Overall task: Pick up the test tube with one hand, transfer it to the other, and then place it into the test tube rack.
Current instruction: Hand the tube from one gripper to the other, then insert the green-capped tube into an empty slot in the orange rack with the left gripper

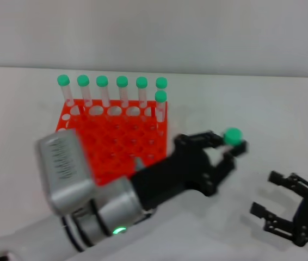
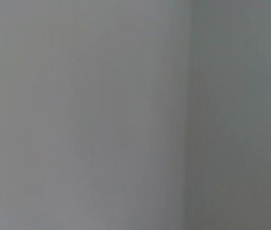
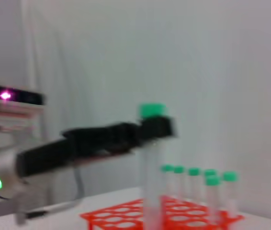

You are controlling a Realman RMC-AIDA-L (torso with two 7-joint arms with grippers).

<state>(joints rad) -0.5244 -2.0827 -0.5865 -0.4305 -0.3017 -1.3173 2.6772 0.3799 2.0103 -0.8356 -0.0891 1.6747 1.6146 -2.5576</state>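
My left gripper (image 1: pixel 228 143) reaches in from the lower left and is shut on the test tube, just under its green cap (image 1: pixel 232 135). It hangs to the right of the orange-red test tube rack (image 1: pixel 116 142). In the right wrist view the test tube (image 3: pixel 151 177) is upright in the black fingers (image 3: pixel 158 128), in front of the rack (image 3: pixel 126 215). My right gripper (image 1: pixel 267 193) sits low at the right, open and empty, a short way from the tube. The left wrist view shows only blank grey.
Several green-capped tubes (image 1: pixel 102 89) stand along the rack's far row, with one more (image 1: pixel 160 106) just in front at the right end. The white table (image 1: pixel 273 109) stretches to the right of the rack. A pale wall rises behind.
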